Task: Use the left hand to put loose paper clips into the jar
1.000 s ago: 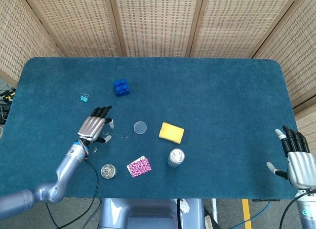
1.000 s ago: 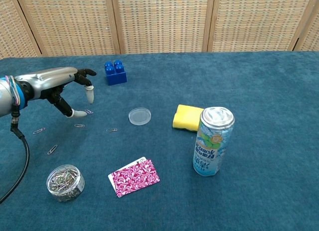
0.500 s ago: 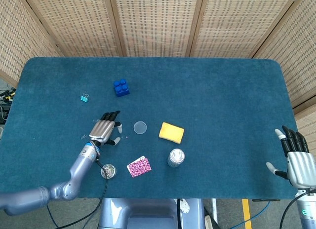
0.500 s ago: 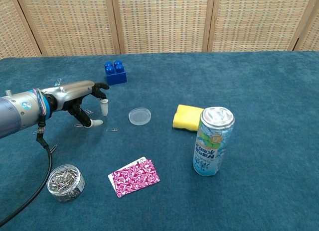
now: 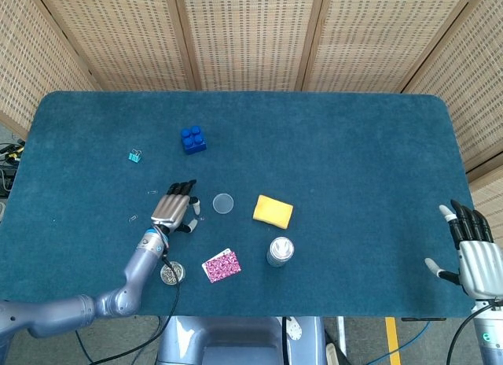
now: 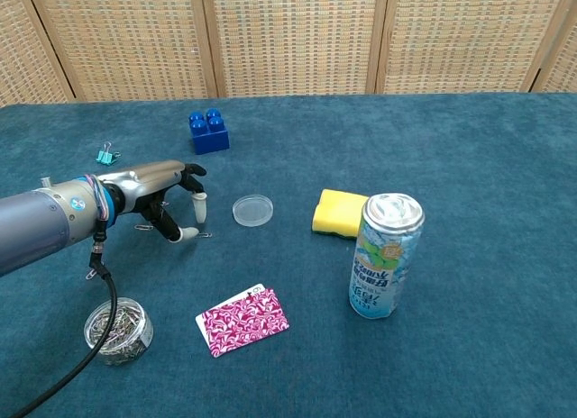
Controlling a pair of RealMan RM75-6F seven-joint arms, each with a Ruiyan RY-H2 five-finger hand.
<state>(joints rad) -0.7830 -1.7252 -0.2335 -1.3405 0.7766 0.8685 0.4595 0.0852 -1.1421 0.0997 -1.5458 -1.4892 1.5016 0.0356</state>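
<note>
At far left, a teal binder clip [image 6: 106, 155] lies on the blue table [image 5: 354, 145]. Near the front edge stands the jar [image 6: 118, 330], partly filled with paper clips. Loose paper clips [image 6: 143, 227] lie on the cloth beside the left hand [image 6: 167, 199], whose fingers [image 6: 202, 206] are spread and angled down over one clip [image 6: 205, 234], holding nothing. Behind sits a blue brick [image 6: 208, 131]. Rightward come a patterned card [image 6: 242, 320], a clear lid [image 6: 252, 210], a yellow sponge [image 6: 340, 212] and a drink can [image 6: 385, 256]. At far right, the right hand [image 5: 474, 259] rests with fingers apart, empty.
</note>
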